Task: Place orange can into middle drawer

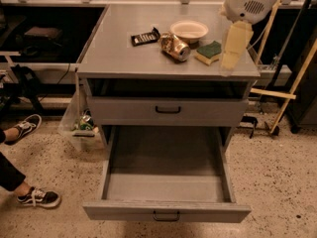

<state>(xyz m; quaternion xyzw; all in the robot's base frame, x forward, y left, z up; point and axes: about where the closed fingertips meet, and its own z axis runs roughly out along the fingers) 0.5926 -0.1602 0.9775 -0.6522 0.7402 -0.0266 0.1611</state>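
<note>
— Orange-brown, the can [175,46] is laid sideways on the counter [119,53], beside the bowl [188,30] and sponge [210,52]. The drawer [167,182] below is pulled open.
— And the hand [232,48]?
— It is held above the counter's right edge, near the sponge. Open or shut cannot be told; the can is not in it.
— What could go wrong?
— The can could be bumped and rolled off, or the close sponge grabbed instead.

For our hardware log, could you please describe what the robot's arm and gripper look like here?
The arm is a rounded white housing with a dark slotted vent grille. Below it hangs a pale cream tapering link ending in the gripper, at the right edge of the cabinet top beside the sponge. No cables show.
</note>
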